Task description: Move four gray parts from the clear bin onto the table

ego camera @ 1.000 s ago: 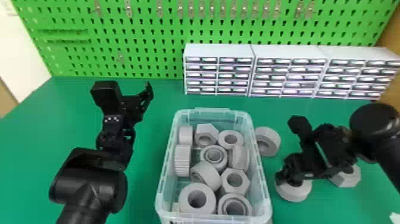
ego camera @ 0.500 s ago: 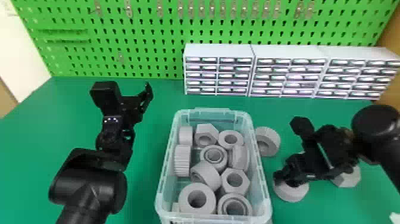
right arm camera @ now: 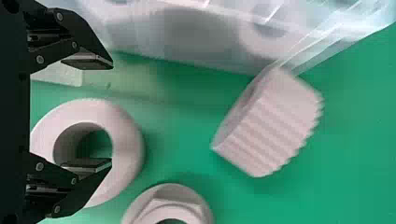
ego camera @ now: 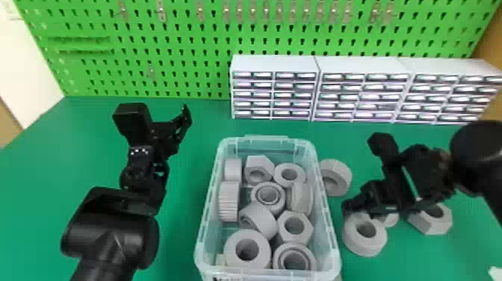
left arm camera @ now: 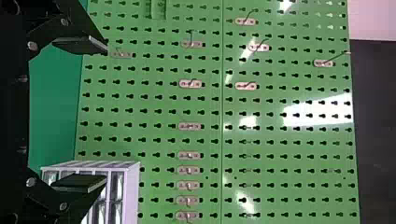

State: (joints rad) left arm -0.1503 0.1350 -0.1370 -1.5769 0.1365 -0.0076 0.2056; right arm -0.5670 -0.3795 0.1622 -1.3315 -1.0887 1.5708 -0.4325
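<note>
Head view: right fingers (ego camera: 353,205) blurred, hiding part of small gray part (ego camera: 389,219); right arm (ego camera: 429,179) covers some of hex nut (ego camera: 437,223). Bin (ego camera: 338,258) cut off at bottom edge. White thing (ego camera: 496,273) cut off in corner, can't identify. Right wrist view: flanged part (right arm camera: 175,198) cropped, bin's far extent too.

A green table (ego camera: 179,231) carries the clear bin (ego camera: 208,216), with four gray parts on the bin's right — a toothed ring (ego camera: 341,172) just beside its wall, a thick smooth ring (ego camera: 364,247) lying flat, a smaller part (ego camera: 390,219) close by, partly hidden in the head view, and a hexagonal nut (ego camera: 433,227) farther right. Three white drawer units (ego camera: 274,63) stand side by side toward the back.
</note>
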